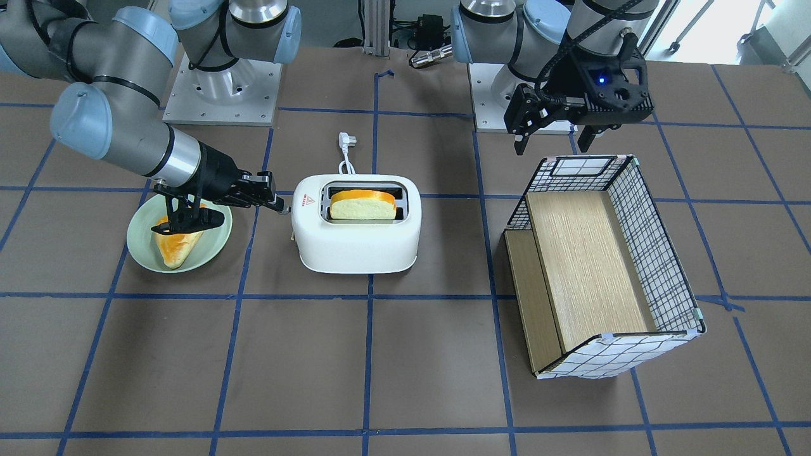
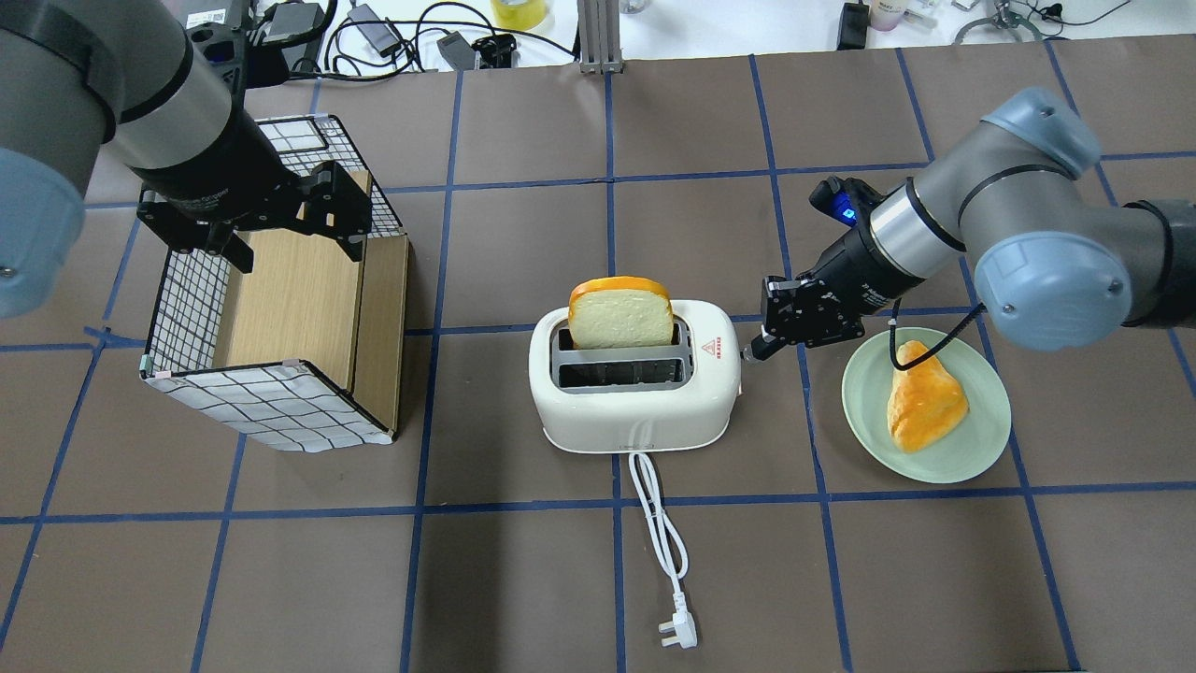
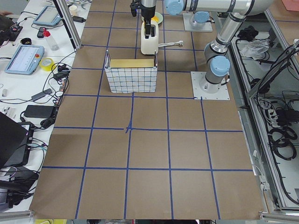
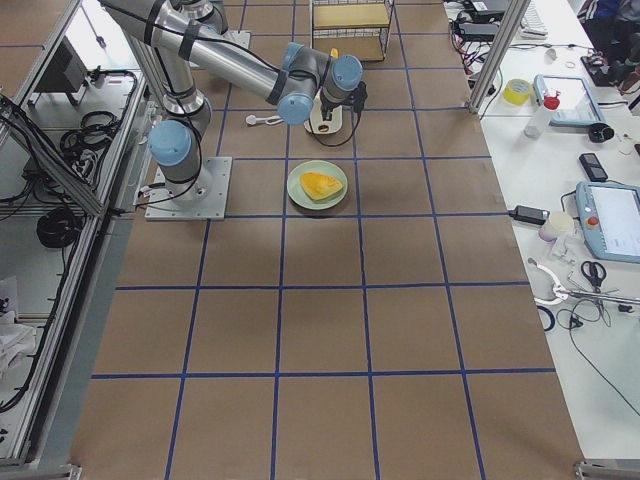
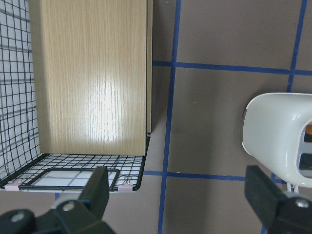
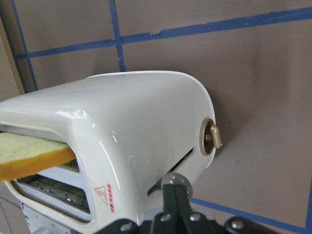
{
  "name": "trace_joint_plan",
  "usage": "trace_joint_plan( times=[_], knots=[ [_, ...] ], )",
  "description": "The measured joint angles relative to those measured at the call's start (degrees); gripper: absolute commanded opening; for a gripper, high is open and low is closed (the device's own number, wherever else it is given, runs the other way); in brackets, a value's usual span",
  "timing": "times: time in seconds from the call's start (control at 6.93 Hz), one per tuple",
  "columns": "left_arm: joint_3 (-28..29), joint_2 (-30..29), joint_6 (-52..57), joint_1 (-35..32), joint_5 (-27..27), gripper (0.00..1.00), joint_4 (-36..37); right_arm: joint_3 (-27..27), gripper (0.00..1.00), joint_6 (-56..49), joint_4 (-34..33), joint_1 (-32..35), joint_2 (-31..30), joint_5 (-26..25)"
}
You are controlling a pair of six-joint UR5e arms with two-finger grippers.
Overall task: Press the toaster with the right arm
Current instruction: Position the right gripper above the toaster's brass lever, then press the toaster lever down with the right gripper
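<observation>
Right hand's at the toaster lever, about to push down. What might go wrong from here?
1. The shut right hand sits at only the small round lever knob, so it may slip off mid-press.
2. The toaster stands free and its plug lies loose and unplugged. The body may shift under the push, and the lever may not latch.
3. The wrist hangs over the plate, and lowering it might clip the rim.

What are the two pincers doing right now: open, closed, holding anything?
Left pincer: open, empty, above the checked box.
Right pincer: closed, holding nothing, tip at the lever side of the toaster.
</observation>
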Motion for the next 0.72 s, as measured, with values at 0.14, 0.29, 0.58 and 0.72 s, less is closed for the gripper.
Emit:
trace_joint_plan(
  times=[0.14,0.29,0.58,0.72],
  knots=[
    [0.00,0.00,0.00,0.00,-0.02,1.00,0.00,0.04,0.00,0.00,-0.45,0.02,0.12,0.01],
    [0.00,0.00,0.00,0.00,0.00,1.00,0.00,0.23,0.00,0.00,-1.27,0.06,0.32,0.01],
    [0.00,0.00,0.00,0.00,-0.02,1.00,0.00,2.40,0.00,0.00,-5.03,0.09,0.75,-0.05],
    [0.00,0.00,0.00,0.00,0.00,1.00,0.00,3.47,0.00,0.00,-6.75,0.10,0.92,-0.07]
  ],
)
